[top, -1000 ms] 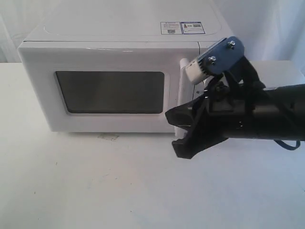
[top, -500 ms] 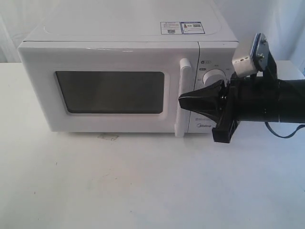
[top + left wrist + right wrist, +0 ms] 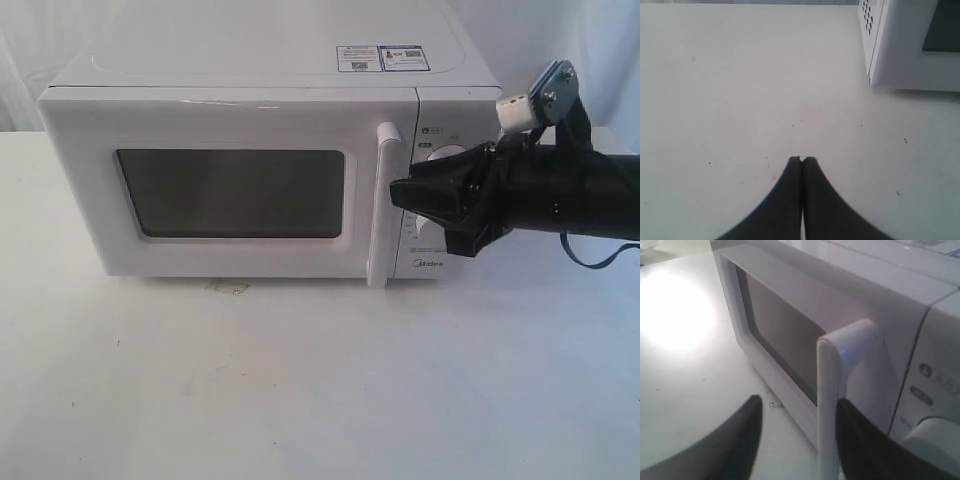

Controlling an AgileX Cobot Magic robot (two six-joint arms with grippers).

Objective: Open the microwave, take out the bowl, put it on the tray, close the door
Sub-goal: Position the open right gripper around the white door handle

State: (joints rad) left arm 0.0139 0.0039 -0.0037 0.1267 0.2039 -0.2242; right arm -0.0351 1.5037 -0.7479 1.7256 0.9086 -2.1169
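Out to the left, the left gripper (image 3: 801,159) is held about level, well above the bare white bench (image 3: 715,75). Its two dark fingers are pressing flat against each other, clenched on nothing, and the nearest lower corner of the microwave (image 3: 900,60) is lying well apart from them.

The microwave is sitting at the back of the bench, facing the exterior camera, and it is taking up most of the left and middle of that view. Its door (image 3: 90,200) is lying flush with the body, fully shut. The window (image 3: 235,193) is showing only dark grey, so the inside is not readable. Two stickers (image 3: 384,57) are lying on the top, toward the right.

At the door's right edge the tall white handle (image 3: 384,200) is standing upright. The right gripper (image 3: 405,195) is reaching in level from the right, across the control panel, and is covering most of the upper knob (image 3: 445,154). In the right wrist view its jaws are standing spread, with the handle between them. One finger (image 3: 865,450) is lying right beside the bar on the panel side. The other finger (image 3: 747,440) is hanging apart from it on the window side, so nothing is being squeezed.
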